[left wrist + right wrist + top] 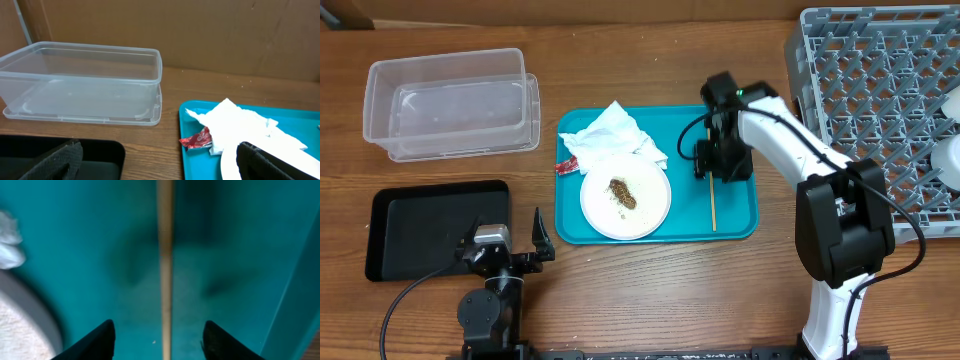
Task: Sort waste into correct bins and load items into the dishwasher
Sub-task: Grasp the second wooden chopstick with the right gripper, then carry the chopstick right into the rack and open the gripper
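Right end effector (718, 160) is low over the teal tray (740, 228), jaws apart and straddling a wooden chopstick (165, 255), with a gap on each side and no grip. The chopstick lies lengthwise along the tray's right side. On the same tray: a white plate (600, 208) with a brown food scrap (622, 193), crumpled napkins (612, 135) behind it, and a red wrapper (197, 139) at the left edge. Left end effector (510, 240) is wide open and empty beside the black tray (420, 225). Clear tub (450, 105) sits far left on the worktop (650, 60). Grey dish rack (880, 100) is far right.
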`<control>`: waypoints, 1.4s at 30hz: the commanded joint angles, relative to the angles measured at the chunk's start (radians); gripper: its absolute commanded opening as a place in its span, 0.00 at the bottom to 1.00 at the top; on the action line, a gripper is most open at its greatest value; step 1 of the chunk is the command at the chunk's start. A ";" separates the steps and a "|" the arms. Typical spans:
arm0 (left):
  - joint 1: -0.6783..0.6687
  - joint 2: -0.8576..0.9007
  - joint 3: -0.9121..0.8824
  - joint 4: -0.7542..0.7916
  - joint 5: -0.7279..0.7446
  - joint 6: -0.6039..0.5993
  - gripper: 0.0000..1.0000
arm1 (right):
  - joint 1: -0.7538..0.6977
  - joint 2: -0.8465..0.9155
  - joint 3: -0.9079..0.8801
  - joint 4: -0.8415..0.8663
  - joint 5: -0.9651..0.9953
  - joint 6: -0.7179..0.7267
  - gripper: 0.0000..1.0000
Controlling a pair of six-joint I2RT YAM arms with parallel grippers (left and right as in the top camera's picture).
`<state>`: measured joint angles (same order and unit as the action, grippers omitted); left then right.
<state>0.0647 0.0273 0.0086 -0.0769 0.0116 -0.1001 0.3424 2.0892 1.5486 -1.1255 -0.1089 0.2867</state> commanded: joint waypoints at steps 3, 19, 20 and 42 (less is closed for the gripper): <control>-0.009 0.000 -0.003 -0.001 0.000 0.015 1.00 | 0.001 -0.009 -0.114 0.099 0.100 0.106 0.50; -0.009 0.000 -0.004 -0.001 0.000 0.015 1.00 | -0.054 -0.016 0.195 -0.143 0.146 0.098 0.04; -0.009 0.000 -0.004 -0.001 0.000 0.015 1.00 | -0.076 -0.016 0.270 -0.187 0.181 0.088 0.04; -0.009 0.000 -0.004 -0.001 0.000 0.015 1.00 | -0.573 -0.002 0.484 0.121 -0.054 -0.657 0.04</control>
<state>0.0647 0.0277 0.0086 -0.0772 0.0120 -0.1001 -0.2054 2.0827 2.0888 -1.0439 -0.0639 -0.2821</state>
